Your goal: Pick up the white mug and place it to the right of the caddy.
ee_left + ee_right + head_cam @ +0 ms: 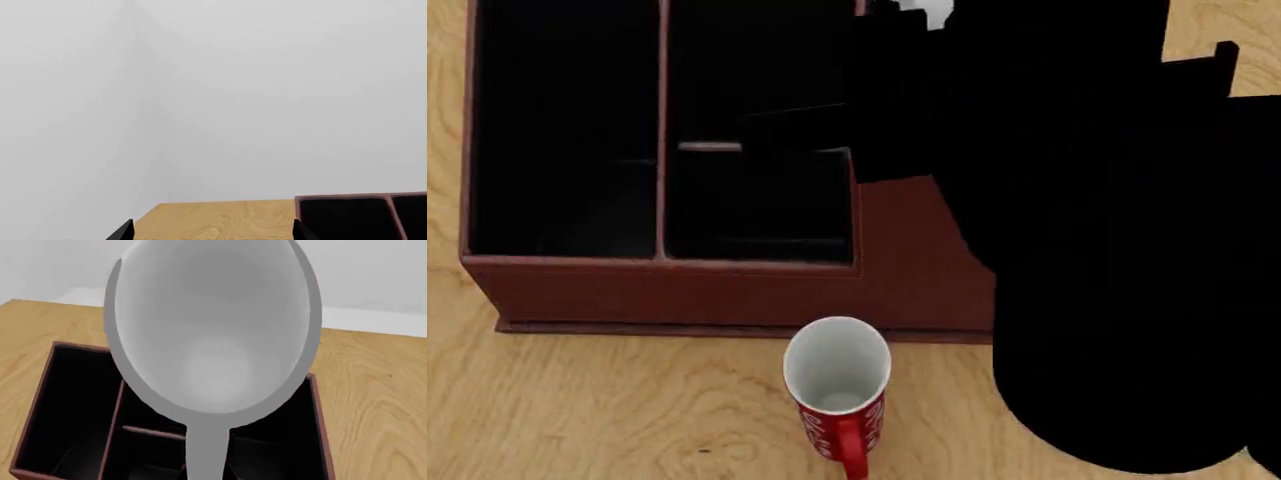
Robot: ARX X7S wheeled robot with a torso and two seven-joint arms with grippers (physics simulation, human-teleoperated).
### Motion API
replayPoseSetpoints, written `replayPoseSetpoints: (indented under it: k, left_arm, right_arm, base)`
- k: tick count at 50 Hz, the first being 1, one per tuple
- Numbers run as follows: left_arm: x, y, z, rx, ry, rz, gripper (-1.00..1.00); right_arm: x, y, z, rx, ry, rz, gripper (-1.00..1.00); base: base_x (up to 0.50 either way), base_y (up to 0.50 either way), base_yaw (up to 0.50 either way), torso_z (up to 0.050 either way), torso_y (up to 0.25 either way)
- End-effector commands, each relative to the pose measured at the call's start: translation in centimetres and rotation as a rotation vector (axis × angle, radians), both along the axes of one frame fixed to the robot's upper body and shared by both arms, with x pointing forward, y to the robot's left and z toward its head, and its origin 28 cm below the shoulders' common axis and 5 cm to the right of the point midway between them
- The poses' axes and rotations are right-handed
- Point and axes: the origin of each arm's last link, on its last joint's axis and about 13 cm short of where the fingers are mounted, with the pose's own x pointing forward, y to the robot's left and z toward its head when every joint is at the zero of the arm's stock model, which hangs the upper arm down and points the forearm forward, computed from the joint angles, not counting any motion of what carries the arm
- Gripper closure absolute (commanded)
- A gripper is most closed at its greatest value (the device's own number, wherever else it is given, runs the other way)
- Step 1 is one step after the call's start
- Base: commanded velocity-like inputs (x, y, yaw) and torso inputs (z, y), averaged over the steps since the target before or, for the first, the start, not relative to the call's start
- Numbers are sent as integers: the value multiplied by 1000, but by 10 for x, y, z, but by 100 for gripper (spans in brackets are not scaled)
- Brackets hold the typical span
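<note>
- Nearest the right wrist camera, the white mug [213,340] was seen filling most of the frame, mouth turned to the lens and its handle running down toward the arm; it was carried in the air above the caddy [73,415], not resting on anything.
- From how the mug hung there, it was judged to be clamped by the right gripper, although the fingers themselves were hidden behind it and their spread could not be told directly.
- In the head view, the right arm [1094,250] was rendered as a black mass covering the caddy's right part, and only a small white patch of the mug [924,10] was shown at the far edge.
- A lifted carry was judged to be chosen so that the caddy's [694,290] walls would be cleared on the way to the bare tabletop [380,390] on its right.
- Just in front of the caddy's near wall, the red mug [837,385] was left standing upright, untouched.
- The left gripper [213,235] was held spread wide and empty, well aside of the work.
</note>
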Motion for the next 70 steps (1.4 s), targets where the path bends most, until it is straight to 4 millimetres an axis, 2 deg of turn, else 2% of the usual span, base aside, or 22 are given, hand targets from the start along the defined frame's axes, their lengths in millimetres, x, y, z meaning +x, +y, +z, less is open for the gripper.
replayPoseSetpoints:
  k: [1,30,70]
  left_arm:
    - [5,-4,1,4,4,-16,-100]
    - [10,-7,-1,1,12,-33,-100]
    - [14,-7,-5,0,25,-33,-100]
  right_arm:
    - [10,-22,7,44,-21,-108,100]
    - [16,-67,-8,74,27,-336,100]
    - [38,-76,-47,73,142,-369,100]
  base:
    - [0,0,0,0,0]
    - [0,0,0,0,0]
    - [0,0,0,0,1]
